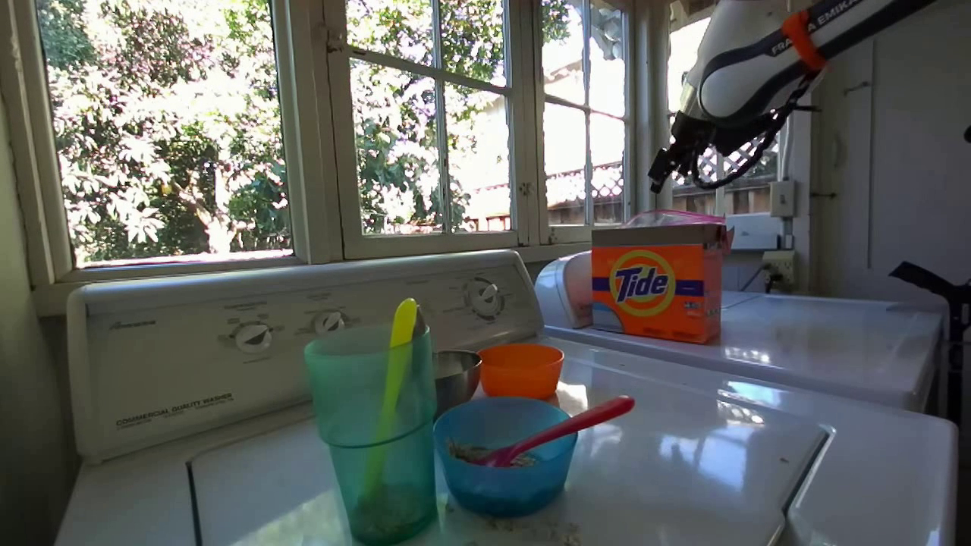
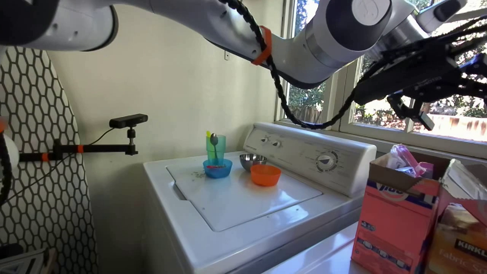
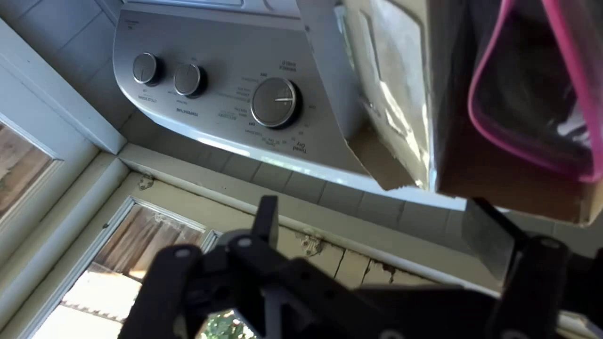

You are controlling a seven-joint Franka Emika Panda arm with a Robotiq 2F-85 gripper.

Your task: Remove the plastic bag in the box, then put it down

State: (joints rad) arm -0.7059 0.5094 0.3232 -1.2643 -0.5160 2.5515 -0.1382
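The orange Tide box [image 1: 656, 292] stands upright on a white machine top, and also shows in an exterior view [image 2: 392, 224]. Its top is open. The clear plastic bag [image 1: 675, 218] with a pink strip sticks up out of it, also in an exterior view [image 2: 408, 161]. In the wrist view the bag's pink-rimmed mouth [image 3: 574, 66] is at the upper right, above the box's brown inner wall [image 3: 513, 197]. The bag's lower part is hidden inside the box. My gripper [image 1: 658, 178] is above the box, apart from the bag. In the wrist view its fingers [image 3: 377, 228] are wide apart with nothing between them.
A Kirkland box [image 2: 462, 243] with raised flaps stands beside the Tide box. The windows [image 1: 432, 152] and a control panel [image 3: 226, 89] are close behind. A green cup [image 1: 372, 455], blue bowl [image 1: 504, 485], orange bowl [image 1: 522, 371] and metal bowl [image 2: 252, 161] stand on the washer [image 2: 243, 205].
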